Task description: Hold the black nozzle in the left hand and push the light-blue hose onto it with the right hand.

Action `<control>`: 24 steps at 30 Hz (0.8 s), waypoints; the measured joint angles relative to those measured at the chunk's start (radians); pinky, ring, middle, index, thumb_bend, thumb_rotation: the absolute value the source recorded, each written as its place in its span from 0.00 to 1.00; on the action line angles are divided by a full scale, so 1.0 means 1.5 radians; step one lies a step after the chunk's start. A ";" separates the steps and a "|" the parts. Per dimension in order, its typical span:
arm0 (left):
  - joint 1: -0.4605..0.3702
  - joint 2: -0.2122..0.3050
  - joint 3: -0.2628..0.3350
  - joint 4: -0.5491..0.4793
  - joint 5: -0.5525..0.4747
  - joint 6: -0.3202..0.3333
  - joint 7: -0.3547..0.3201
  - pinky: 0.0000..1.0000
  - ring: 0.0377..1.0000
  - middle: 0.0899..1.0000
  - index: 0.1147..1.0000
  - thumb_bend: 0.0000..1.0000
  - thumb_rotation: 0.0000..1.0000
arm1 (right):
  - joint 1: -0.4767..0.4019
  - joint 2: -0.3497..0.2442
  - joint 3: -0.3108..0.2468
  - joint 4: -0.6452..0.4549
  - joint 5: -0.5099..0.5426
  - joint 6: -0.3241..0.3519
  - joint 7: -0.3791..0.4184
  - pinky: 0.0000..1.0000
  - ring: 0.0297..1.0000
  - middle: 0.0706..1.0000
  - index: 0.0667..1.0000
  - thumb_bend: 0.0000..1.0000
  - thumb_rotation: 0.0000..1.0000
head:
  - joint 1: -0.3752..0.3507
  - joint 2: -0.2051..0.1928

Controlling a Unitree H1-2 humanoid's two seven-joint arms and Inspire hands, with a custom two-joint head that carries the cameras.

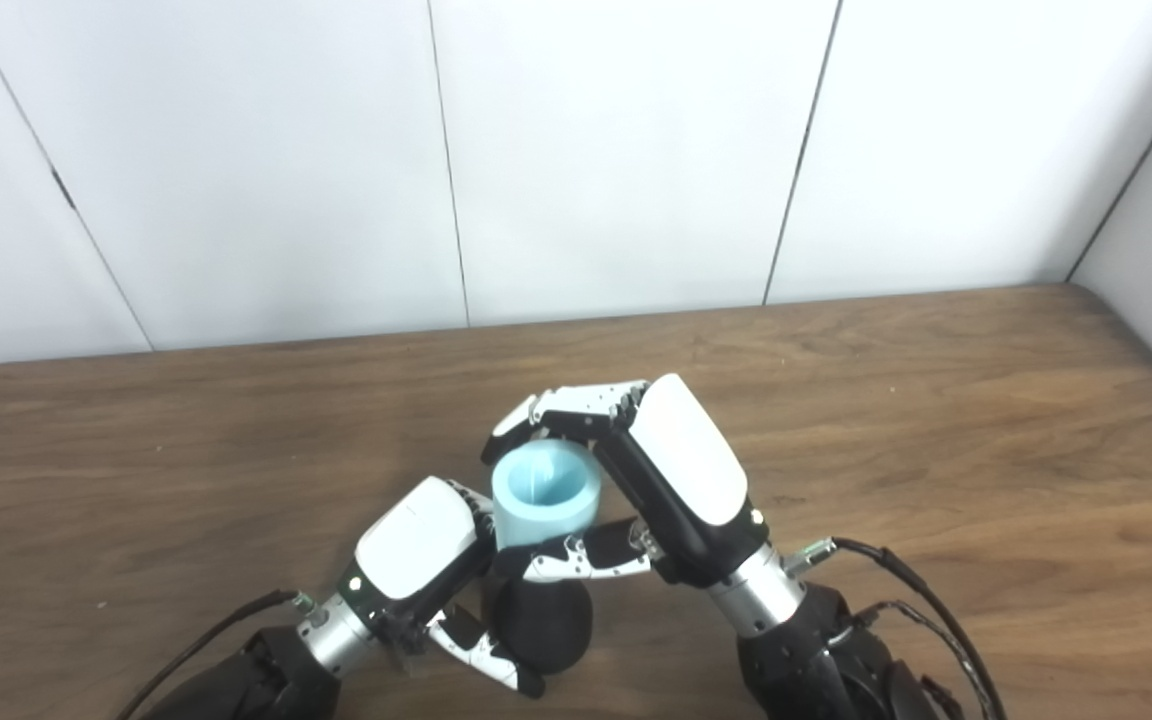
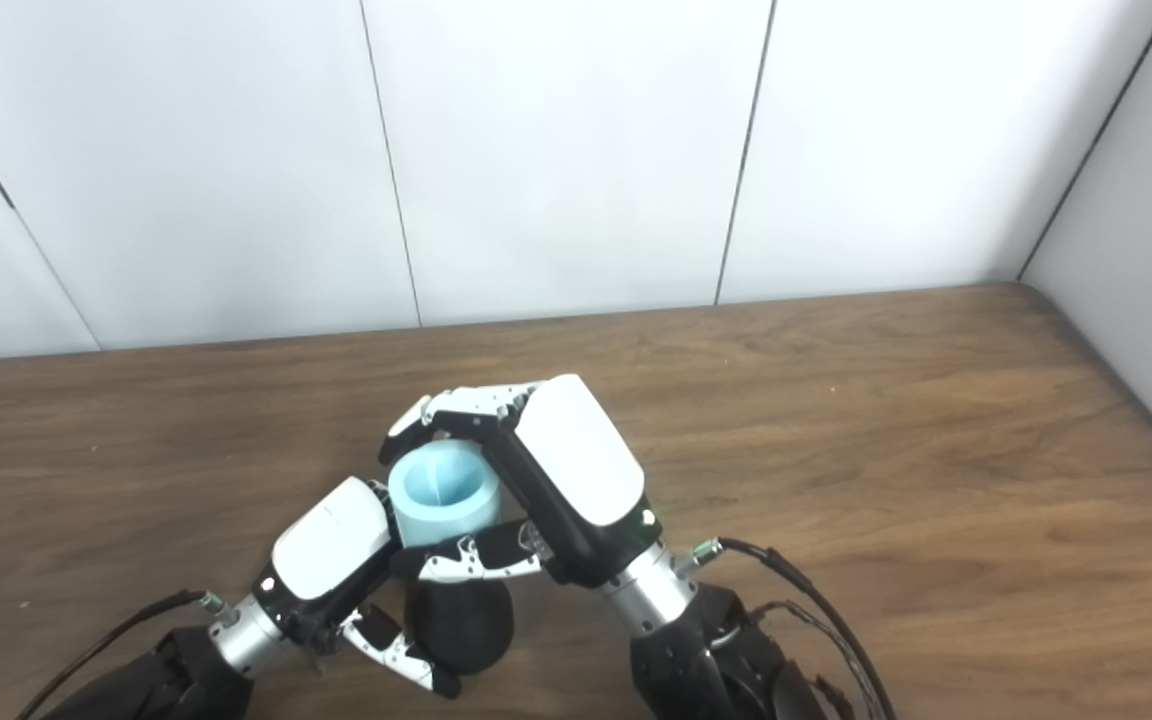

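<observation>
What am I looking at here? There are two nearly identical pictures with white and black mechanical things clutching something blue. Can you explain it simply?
Those are the two hands of a humanoid robot, seen from above. Both pictures come from cameras set side by side on its head, like a pair of eyes, so they show one scene from slightly different spots. The arms come in from the bottom edge.

The left hand is closed around a black nozzle, a rounded dark piece held low, near the camera. The right hand wraps its fingers and thumb around a light-blue hose, a short thick tube whose open end faces up toward the cameras. The hose sits right above the nozzle; how far it has been pushed on is hidden by the hands.

Beneath is a brown wooden table, backed by white wall panels.
</observation>
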 measured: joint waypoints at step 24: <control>0.002 0.001 0.002 -0.003 0.001 0.000 -0.011 0.13 0.15 0.42 0.41 0.52 0.00 | 0.024 -0.017 0.034 -0.006 -0.014 -0.009 -0.005 0.25 0.33 0.42 0.52 0.51 0.00 | -0.002 0.000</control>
